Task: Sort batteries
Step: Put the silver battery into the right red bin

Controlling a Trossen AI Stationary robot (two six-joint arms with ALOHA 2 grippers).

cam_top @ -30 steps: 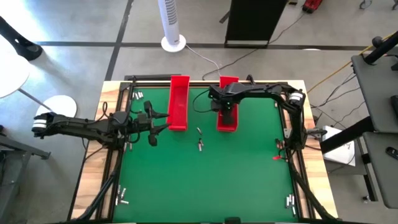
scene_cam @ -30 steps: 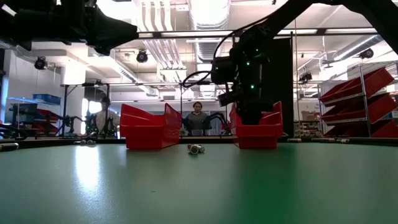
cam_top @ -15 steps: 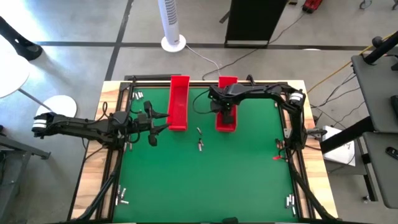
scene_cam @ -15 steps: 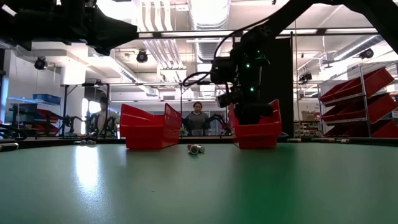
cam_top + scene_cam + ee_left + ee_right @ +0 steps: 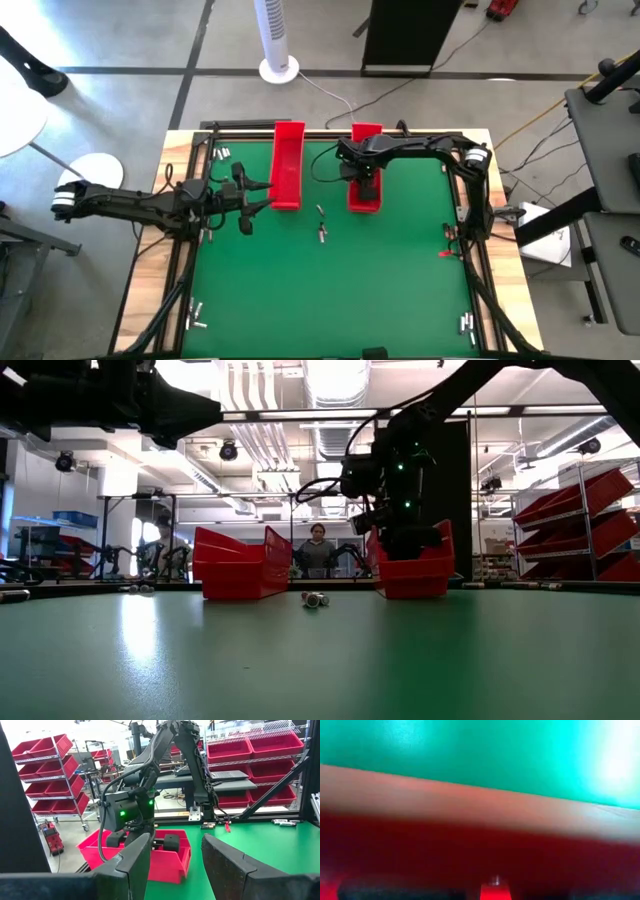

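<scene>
Right gripper (image 5: 367,192) lowered into the right-hand long red plastic tray (image 5: 365,203), fingers nearly closed; any held item cannot be confirmed.
Left gripper (image 5: 262,196) hovers at the left edge of the green tabletop (image 5: 330,290) beside the left-hand red tray (image 5: 288,165), fingers apart, empty. Small silvery cylindrical batteries (image 5: 321,232) lie between the trays; further ones sit along the tabletop's edges and front corners.

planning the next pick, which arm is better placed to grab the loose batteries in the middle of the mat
Judging by position, the left. The left gripper hangs open over the mat beside the batteries, while the right gripper sits down in the right red tray.
</scene>
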